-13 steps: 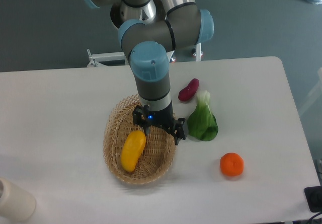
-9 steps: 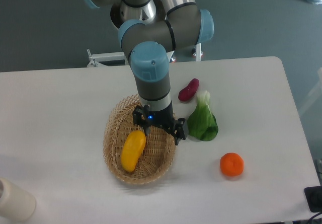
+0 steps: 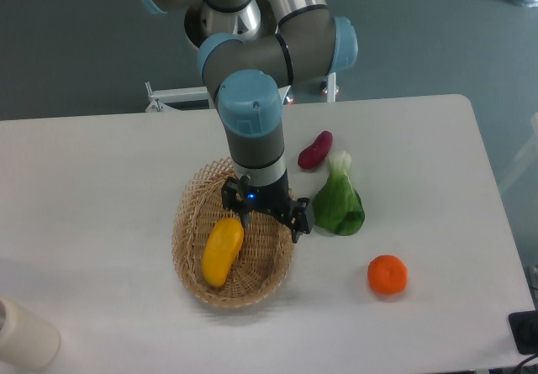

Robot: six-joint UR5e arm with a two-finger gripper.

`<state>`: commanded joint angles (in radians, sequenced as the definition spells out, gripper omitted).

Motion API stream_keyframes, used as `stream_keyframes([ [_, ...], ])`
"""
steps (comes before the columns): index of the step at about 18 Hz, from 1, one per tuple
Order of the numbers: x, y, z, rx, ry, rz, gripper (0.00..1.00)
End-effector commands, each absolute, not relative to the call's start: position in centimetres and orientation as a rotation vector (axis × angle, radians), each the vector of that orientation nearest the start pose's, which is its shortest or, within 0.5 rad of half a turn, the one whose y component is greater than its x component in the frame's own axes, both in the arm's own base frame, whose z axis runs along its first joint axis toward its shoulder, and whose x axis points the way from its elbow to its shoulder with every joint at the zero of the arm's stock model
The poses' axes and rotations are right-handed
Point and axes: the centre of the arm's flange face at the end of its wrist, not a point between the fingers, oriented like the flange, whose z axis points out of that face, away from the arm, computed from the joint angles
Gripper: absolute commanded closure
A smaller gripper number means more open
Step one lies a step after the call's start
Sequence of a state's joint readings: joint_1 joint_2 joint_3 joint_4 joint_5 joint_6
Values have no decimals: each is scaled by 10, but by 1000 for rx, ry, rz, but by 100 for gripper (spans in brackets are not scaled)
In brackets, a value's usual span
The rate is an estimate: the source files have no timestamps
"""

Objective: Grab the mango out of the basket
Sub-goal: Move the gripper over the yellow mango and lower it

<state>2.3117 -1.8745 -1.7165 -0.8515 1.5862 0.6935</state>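
Note:
The yellow mango (image 3: 222, 251) lies in the left half of the tan wicker basket (image 3: 192, 223), long axis running from lower left to upper right. My gripper (image 3: 267, 220) hangs over the basket's right half, just right of the mango's upper end. One dark finger (image 3: 247, 218) points down close to the mango's tip, the other finger (image 3: 297, 223) is over the basket's right rim. The jaws stand apart and hold nothing. The wrist hides the basket's far rim.
A green leafy vegetable (image 3: 339, 204) lies just right of the basket, a dark red-purple vegetable (image 3: 315, 150) behind it. A round orange fruit (image 3: 387, 275) sits front right. A white cylinder (image 3: 23, 336) stands at the front left corner.

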Motion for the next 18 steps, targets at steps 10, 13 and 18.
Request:
stream_keyframes([
  [10,-250,527,266,-3032,-57,143,0],
  [13,-235,529,246,-3066,-17,108,0],
  [18,-230,532,237,-3078,-3,94,0],
])
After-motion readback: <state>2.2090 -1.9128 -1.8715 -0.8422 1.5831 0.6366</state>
